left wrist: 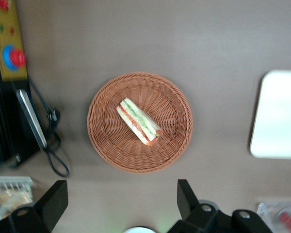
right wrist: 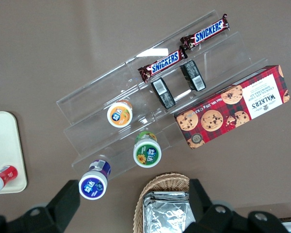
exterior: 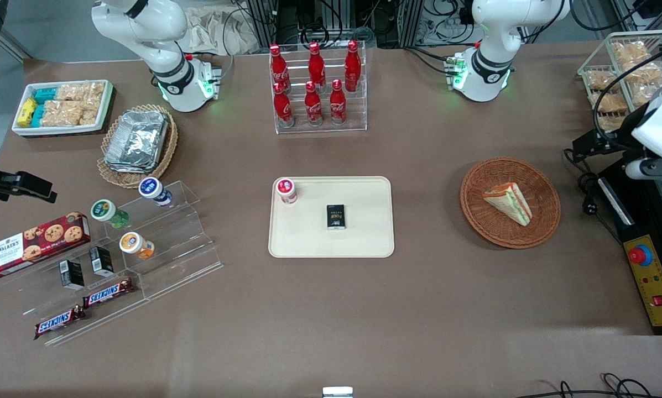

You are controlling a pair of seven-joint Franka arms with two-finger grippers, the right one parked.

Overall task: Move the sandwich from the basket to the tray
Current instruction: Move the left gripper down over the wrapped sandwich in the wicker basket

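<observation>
Above, open-fingered claw (left wrist: 121, 204); triangular sandwich (left wrist: 138, 121) in woven basket (left wrist: 106, 145).

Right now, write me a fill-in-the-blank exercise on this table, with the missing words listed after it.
1. The sandwich lies in the ____.
2. The cream tray holds a red-capped bottle and a small ____ box.
3. The gripper hovers above the table beside the basket with its fingers ____.
4. The clear rack holds ____ red cola bottles.

Missing words: basket; black; open; six
</observation>
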